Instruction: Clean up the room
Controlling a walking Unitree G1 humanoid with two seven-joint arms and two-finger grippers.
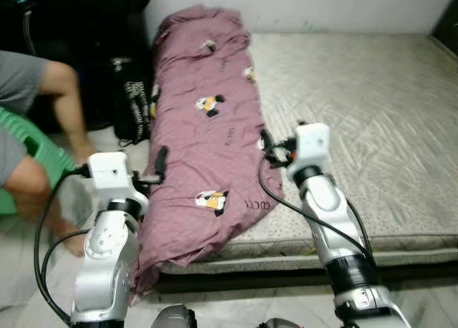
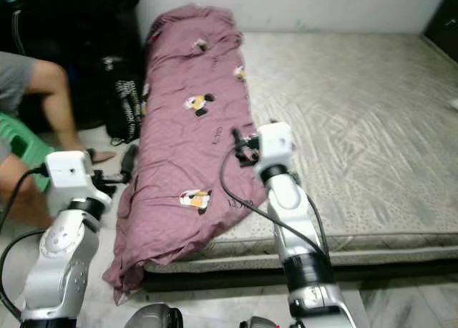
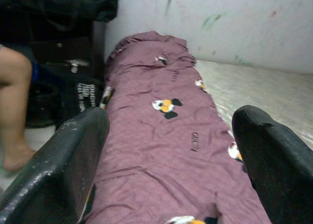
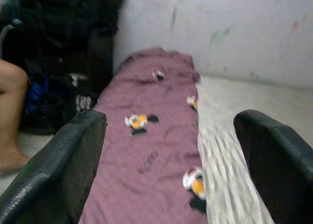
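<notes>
From the left eye view, we see a purple quilt point(image 1: 204, 138) lying in a long roll along the left edge of the bed point(image 1: 372, 127), its near end spilling over the mattress corner toward the floor; it likely needs spreading or folding. Our left hand point(image 1: 159, 169) is raised just beside that hanging edge and our right hand point(image 1: 268, 147) is over the quilt's inner border, seemingly lined up to take both sides. A person point(image 1: 28, 120) sits on a green stool point(image 1: 39, 152) at the left.

In the left wrist view, the fingers point(image 3: 63, 160) are spread wide, holding nothing.

The right wrist view shows its fingers point(image 4: 58, 160) equally wide apart and empty above the quilt.
</notes>
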